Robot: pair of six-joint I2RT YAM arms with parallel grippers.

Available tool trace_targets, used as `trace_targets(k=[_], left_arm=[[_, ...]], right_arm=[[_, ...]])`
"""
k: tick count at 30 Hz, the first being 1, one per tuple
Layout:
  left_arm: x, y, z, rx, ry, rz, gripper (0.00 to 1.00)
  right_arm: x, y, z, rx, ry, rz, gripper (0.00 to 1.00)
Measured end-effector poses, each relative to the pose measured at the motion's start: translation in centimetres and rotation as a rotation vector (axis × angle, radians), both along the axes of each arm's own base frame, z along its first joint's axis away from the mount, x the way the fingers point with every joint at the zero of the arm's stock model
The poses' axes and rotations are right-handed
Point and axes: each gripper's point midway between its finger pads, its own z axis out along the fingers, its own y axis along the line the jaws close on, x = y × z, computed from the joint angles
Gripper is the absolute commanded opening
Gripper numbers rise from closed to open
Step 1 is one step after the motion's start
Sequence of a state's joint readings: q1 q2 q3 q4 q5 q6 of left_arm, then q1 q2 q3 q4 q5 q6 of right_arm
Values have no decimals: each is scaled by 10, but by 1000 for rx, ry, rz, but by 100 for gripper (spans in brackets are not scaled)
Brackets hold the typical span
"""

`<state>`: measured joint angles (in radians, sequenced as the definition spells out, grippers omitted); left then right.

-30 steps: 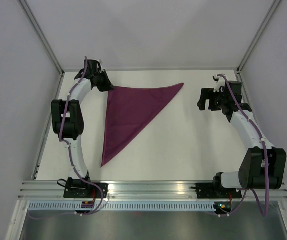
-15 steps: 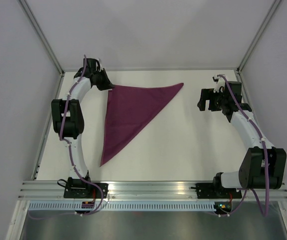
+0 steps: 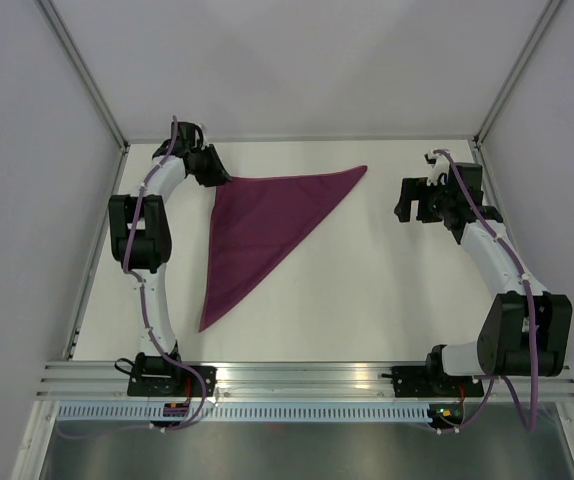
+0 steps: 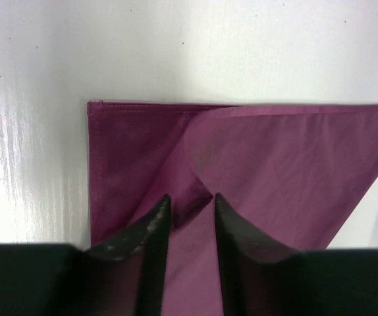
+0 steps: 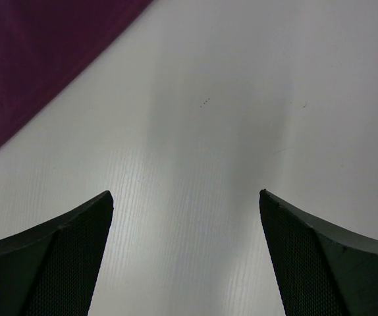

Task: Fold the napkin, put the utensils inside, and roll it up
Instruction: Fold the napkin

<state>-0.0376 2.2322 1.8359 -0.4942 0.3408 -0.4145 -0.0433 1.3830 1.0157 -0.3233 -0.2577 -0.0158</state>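
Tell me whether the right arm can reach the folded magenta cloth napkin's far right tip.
Probably yes: only bare white table lies between the open right gripper and the napkin's tip.

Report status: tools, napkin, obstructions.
Left tool slightly open, straddling napkin corner fold. Right tool wide open over bare table. Napkin a flat triangle. Nothing in the way.

Napkin on table, L-centre; L claw at its far-L corner, R claw well apart R.
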Motion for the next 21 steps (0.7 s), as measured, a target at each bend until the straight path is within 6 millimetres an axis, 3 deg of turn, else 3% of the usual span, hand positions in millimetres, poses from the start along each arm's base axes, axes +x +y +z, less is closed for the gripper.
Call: trace_targets(k=[3, 12, 16, 21], left_arm=[[0, 2, -1, 8, 0, 4, 55], [1, 16, -5, 67, 2, 53, 80], [-13, 29, -4, 125, 12, 100, 81], [-39, 50, 17, 201, -11, 194, 81]], right_arm=[[0, 0, -1, 0, 3, 0, 96], [0, 1, -1, 4, 4, 4, 96], [-1, 3, -1, 11, 5, 13, 96], [-2, 6, 0, 25, 4, 29, 96]])
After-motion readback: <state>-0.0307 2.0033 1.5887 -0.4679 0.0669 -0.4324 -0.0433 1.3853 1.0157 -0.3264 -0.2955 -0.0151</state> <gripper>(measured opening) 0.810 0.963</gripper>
